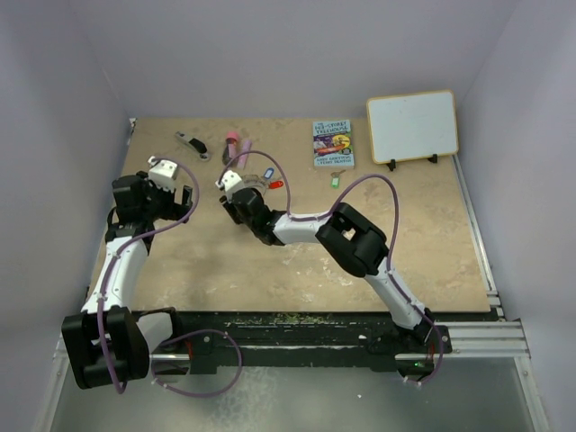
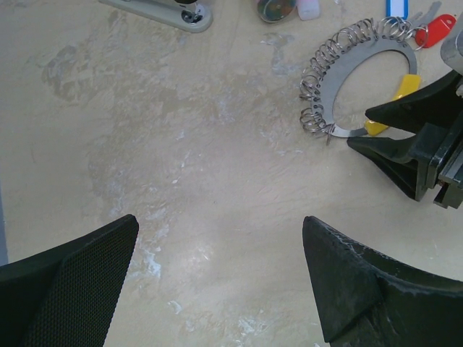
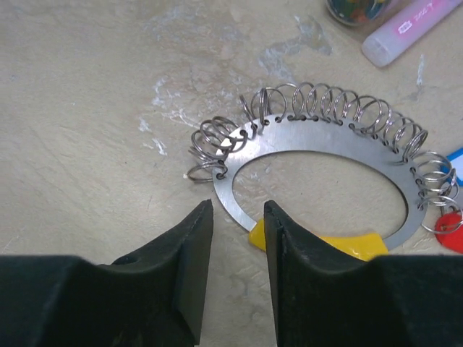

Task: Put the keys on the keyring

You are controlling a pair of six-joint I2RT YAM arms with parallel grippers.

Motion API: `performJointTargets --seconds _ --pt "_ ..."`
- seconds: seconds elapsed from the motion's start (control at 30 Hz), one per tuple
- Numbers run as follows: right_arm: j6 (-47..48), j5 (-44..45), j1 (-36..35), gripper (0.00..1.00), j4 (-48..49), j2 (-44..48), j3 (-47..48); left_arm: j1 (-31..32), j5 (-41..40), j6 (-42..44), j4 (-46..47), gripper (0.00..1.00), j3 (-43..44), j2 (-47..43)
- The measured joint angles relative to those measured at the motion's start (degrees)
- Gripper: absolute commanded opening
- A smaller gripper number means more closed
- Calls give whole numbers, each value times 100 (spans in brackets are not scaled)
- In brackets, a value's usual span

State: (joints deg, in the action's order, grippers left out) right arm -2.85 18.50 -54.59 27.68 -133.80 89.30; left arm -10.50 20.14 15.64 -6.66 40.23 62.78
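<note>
The keyring (image 3: 318, 137), a flat silver loop with a yellow stretch (image 3: 340, 244) and many small wire rings, lies flat on the table. My right gripper (image 3: 237, 217) is open by a narrow gap, and the loop's near-left band lies between its fingertips, unclamped. The red tag (image 3: 452, 225) and blue tag (image 3: 456, 155) sit at the loop's right end. In the top view the green key (image 1: 335, 180) lies apart, near the book. My left gripper (image 2: 217, 275) is wide open and empty over bare table, left of the keyring (image 2: 324, 83) and the right gripper (image 2: 394, 130).
A black-and-silver tool (image 1: 191, 144) and a pink tube (image 1: 236, 142) lie behind the grippers. A book (image 1: 333, 144) lies flat and a small whiteboard (image 1: 412, 126) stands at the back right. Walls enclose the table on three sides.
</note>
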Motion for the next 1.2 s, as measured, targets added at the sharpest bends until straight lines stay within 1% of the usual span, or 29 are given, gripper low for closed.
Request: performJointTargets --seconds 0.23,0.43,0.77,1.2 --pt "2 -46 0 45 107 -2 98 0 76 24 -48 98 0 0" --pt "-11 -179 0 47 103 -96 625 0 79 44 -46 98 0 0" --pt "-66 -313 0 47 -24 -350 776 0 98 44 -28 98 0 15" --pt "-293 -459 0 46 -221 -387 778 0 151 42 -26 98 -9 22"
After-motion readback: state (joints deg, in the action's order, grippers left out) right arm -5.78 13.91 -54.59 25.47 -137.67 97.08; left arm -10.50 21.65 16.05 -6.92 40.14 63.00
